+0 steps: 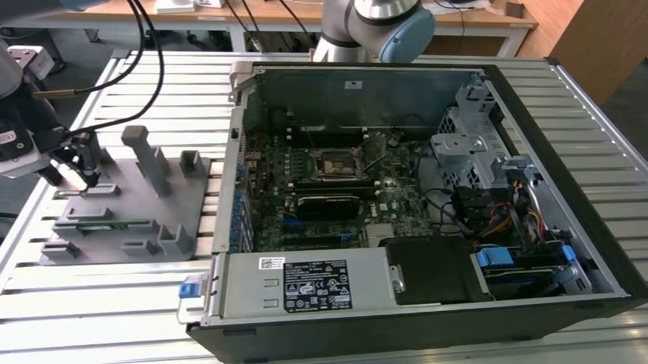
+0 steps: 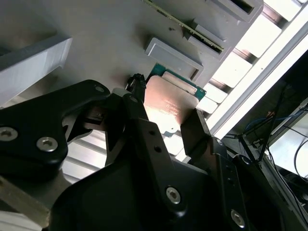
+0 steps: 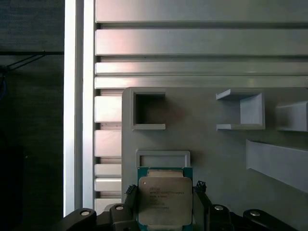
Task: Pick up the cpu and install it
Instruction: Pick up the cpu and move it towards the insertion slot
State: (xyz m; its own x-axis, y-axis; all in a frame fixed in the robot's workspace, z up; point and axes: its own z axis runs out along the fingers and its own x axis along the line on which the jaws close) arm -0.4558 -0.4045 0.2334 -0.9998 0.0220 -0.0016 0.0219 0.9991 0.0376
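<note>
At the exterior view's left, over the grey fixture plate (image 1: 197,199) on the slatted aluminium tabletop (image 1: 102,303), the claw (image 1: 76,173) is clamped on the cpu (image 1: 71,176). In both wrist views its black fingers (image 2: 195,132) press two opposite edges of the chip, whose silvery top and green rim face the cameras. The cpu is just beside a small raised rectangular frame (image 3: 162,158) on the plate; it is held a little above the plate. To the exterior view's right lies the open computer case (image 1: 597,250), its black-framed motherboard socket (image 1: 332,164) well apart from the claw.
</note>
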